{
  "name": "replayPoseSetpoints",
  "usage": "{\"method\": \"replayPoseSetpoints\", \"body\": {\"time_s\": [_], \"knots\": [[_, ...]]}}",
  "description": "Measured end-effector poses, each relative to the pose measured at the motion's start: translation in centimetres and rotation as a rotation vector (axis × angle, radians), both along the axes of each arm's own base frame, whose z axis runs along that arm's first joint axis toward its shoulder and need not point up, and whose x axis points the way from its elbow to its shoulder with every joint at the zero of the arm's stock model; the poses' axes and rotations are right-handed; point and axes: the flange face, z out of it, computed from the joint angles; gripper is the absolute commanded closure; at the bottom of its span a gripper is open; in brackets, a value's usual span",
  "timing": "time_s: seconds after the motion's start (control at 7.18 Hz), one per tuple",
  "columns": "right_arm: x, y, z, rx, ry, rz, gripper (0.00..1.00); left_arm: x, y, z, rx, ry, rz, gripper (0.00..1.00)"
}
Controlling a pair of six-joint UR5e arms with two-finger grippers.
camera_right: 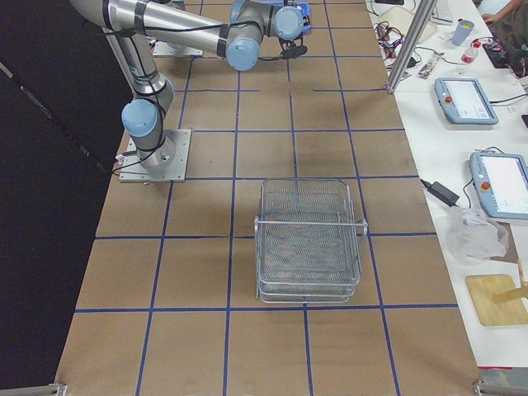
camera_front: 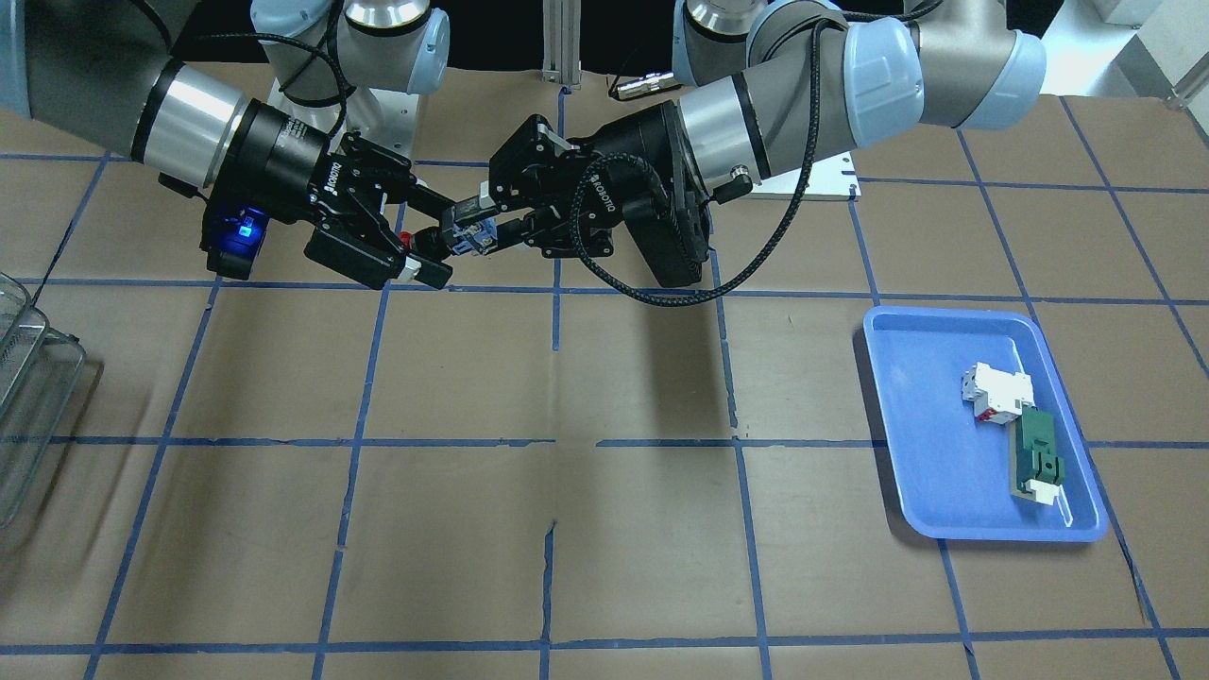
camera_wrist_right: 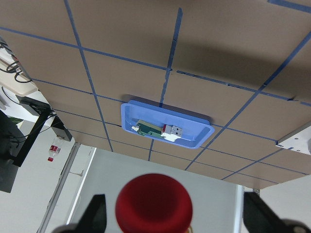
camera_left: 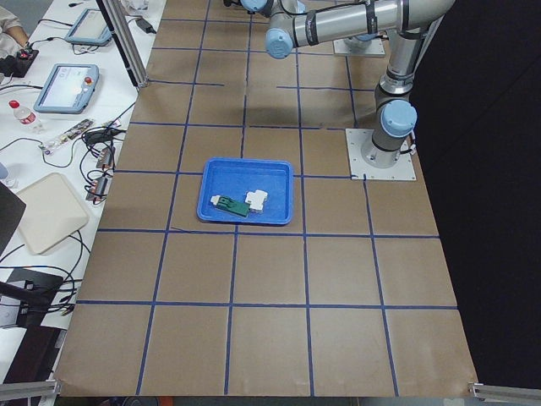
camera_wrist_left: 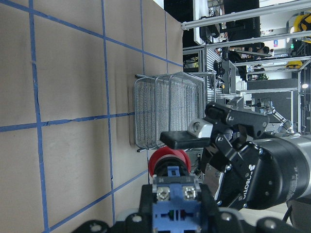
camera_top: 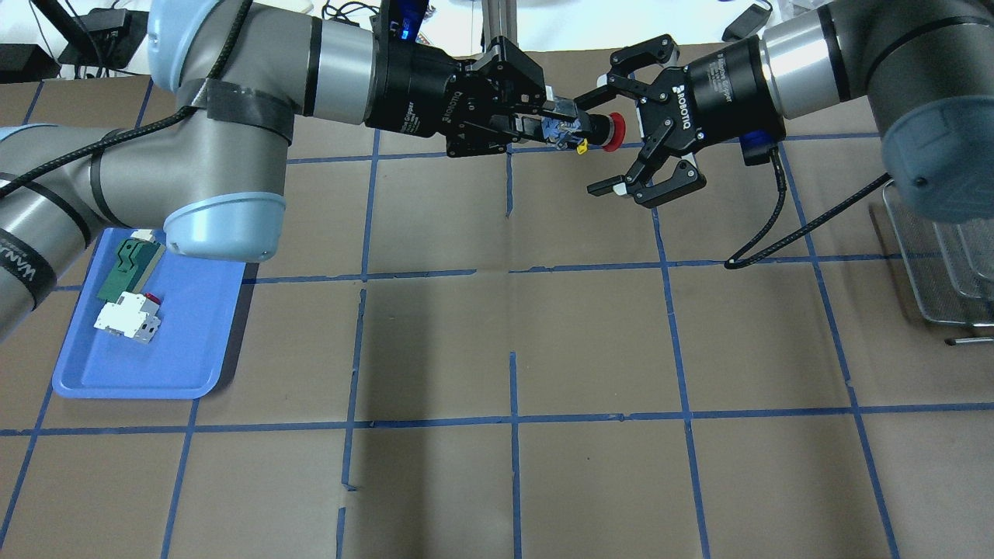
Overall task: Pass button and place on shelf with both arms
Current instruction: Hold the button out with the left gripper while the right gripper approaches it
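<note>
Button (camera_top: 590,129) mid-air, left hand (camera_top: 553,126) clamped on its block, right hand (camera_top: 599,133) wide open around red head

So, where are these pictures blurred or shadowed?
Right wrist view: the button is very close and soft, the fingers of the right hand are dark blurs, yet the blue tray is in focus. Overhead view: the button is sharp; the arms cast broad soft shadows on the table. Front-facing view: a blue light glows by the right hand.
</note>
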Motion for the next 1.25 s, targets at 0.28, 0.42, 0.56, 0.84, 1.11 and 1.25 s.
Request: {"method": "replayPoseSetpoints", "body": {"time_s": [0.28,0.42,0.56,0.84,1.11,1.25], "knots": [[-0.11,-0.10,-0.04,-0.002,0.004,-0.001,0.04,0.00,-0.04,0.02,0.000,-0.001,0.000,1.00],[-0.22,-0.15,0.00,-0.004,0.005,-0.003,0.04,-0.01,-0.12,0.03,-0.001,-0.001,0.001,1.00],[-0.37,-0.18,0.10,-0.007,0.009,-0.006,0.04,-0.01,-0.19,-0.01,0.000,-0.001,0.001,1.00],[-0.51,-0.10,0.00,0.000,0.027,-0.007,0.06,-0.02,-0.21,-0.13,0.002,-0.002,0.001,1.00],[-0.44,-0.01,-0.05,0.005,0.026,-0.007,0.15,-0.02,-0.25,-0.12,0.003,-0.002,0.002,1.00],[-0.43,0.01,-0.01,0.004,0.024,-0.007,0.21,0.00,-0.22,-0.10,0.005,-0.004,0.004,1.00]]}}
